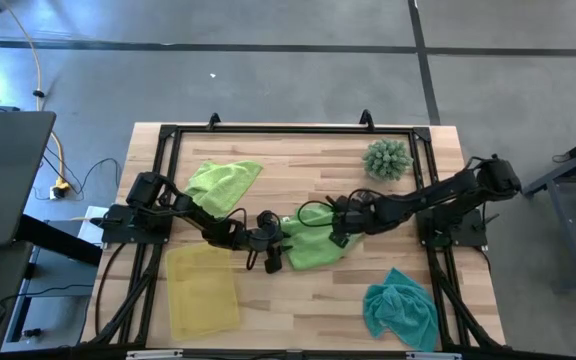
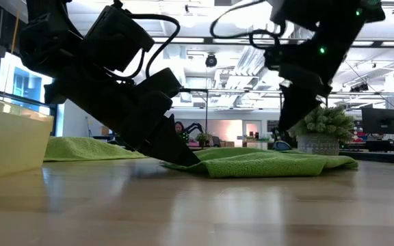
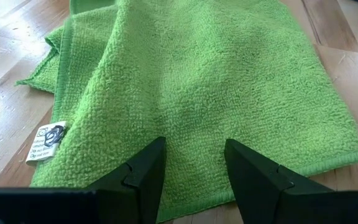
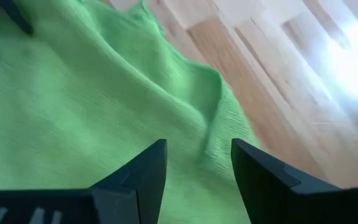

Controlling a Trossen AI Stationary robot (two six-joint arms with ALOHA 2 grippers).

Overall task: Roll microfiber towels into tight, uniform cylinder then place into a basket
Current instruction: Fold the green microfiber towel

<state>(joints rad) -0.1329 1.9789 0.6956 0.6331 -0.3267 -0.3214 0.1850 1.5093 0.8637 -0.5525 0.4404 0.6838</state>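
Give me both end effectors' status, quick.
Left end effector: open, fingers apart over the middle lime green towel, holding nothing.
Right end effector: open over the same towel's other side, holding nothing.

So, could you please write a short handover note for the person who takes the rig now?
Left gripper: open, fingers down on the near edge of the middle lime green towel.
Right gripper: open, low over the same towel's other side.
Things: that towel lies flat at table centre; second lime green towel crumpled at the back left; teal towel crumpled at the front right; yellow basket at the front left, nothing in it.
Done: no towel rolled.
Left: roll all three, place them in the basket.
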